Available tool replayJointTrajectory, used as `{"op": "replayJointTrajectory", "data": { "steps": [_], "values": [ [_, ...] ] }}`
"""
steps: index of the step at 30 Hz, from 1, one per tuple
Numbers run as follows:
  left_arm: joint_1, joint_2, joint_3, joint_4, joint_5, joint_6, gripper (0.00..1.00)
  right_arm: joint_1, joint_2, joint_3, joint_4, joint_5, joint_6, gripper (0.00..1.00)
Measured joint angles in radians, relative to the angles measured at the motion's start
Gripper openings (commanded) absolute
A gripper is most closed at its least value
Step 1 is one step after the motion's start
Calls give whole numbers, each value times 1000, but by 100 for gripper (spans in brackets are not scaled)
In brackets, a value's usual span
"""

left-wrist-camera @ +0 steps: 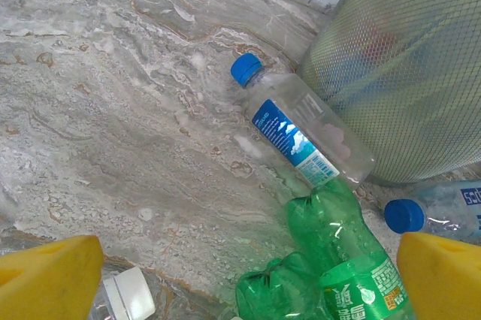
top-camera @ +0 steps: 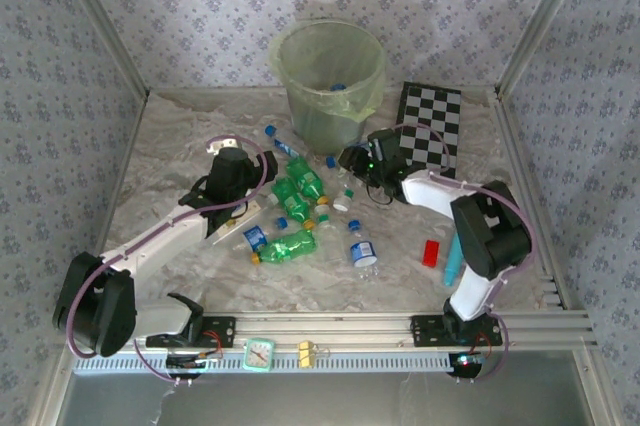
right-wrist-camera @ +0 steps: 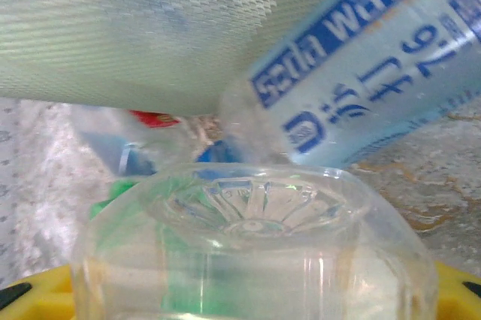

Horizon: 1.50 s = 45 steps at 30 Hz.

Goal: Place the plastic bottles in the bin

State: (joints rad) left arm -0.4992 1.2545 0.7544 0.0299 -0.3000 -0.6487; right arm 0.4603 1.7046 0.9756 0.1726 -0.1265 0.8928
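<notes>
The pale green bin (top-camera: pixel 330 81) stands at the back of the table, with a blue cap visible inside it. Plastic bottles lie scattered in front of it: green ones (top-camera: pixel 290 246) (top-camera: pixel 300 186) and clear blue-capped ones (top-camera: pixel 362 251) (top-camera: pixel 283 141). My left gripper (top-camera: pixel 249 164) is open, its yellow fingers (left-wrist-camera: pixel 49 275) wide apart above two green bottles (left-wrist-camera: pixel 353 252). Beyond these lies a clear blue-labelled bottle (left-wrist-camera: pixel 301 132) beside the bin (left-wrist-camera: pixel 406 72). My right gripper (top-camera: pixel 352 160) sits low by the bin's base, shut on a clear bottle (right-wrist-camera: pixel 248 260) whose ribbed bottom faces the camera.
A black-and-white chequered board (top-camera: pixel 432 126) lies right of the bin. A small red block (top-camera: pixel 431 252) and a cyan stick (top-camera: pixel 452 264) rest near the right arm. Another blue-labelled bottle (right-wrist-camera: pixel 376 72) lies just ahead of the right gripper, against the bin (right-wrist-camera: pixel 135 27).
</notes>
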Motion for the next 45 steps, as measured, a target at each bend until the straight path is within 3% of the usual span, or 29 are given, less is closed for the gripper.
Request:
{"op": "replayJointTrajectory", "data": {
  "steps": [6, 14, 25, 31, 45],
  "values": [
    [0, 2, 0, 2, 1, -12, 100, -15, -144, -50, -21, 27, -49, 45],
    [0, 11, 0, 8, 14, -24, 100, -53, -364, -55, -166, 177, -190, 45],
    [0, 11, 0, 21, 23, -31, 100, -76, -456, 205, -254, 314, -463, 45],
    [0, 9, -3, 26, 23, -30, 100, -76, -374, 399, -172, 306, -546, 44],
    [40, -78, -51, 16, 19, -30, 100, -28, 167, 962, -117, 160, -618, 44]
  ]
}}
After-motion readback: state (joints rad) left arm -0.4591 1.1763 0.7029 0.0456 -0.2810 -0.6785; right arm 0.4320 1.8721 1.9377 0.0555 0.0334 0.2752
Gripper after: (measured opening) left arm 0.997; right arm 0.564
